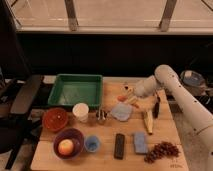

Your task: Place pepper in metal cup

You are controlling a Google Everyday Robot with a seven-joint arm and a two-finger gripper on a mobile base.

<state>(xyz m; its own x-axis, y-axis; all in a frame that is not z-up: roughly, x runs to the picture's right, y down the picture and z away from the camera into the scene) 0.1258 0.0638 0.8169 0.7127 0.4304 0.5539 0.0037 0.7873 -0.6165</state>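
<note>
At the centre right of the frame, the gripper [127, 95] has its 2 fingers pressed together on the pepper [123, 98], held just above a grey-blue cloth [121, 112]. The metal cup [101, 116] stands to its lower left, beside the white cup [80, 111]. A banana lies lower right.

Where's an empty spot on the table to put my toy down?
Bare wood lies between the green tray and the gripper, shut on the pepper, and in the middle strip between the metal cup, cloth and black bar. It is crowded along the front edge.
</note>
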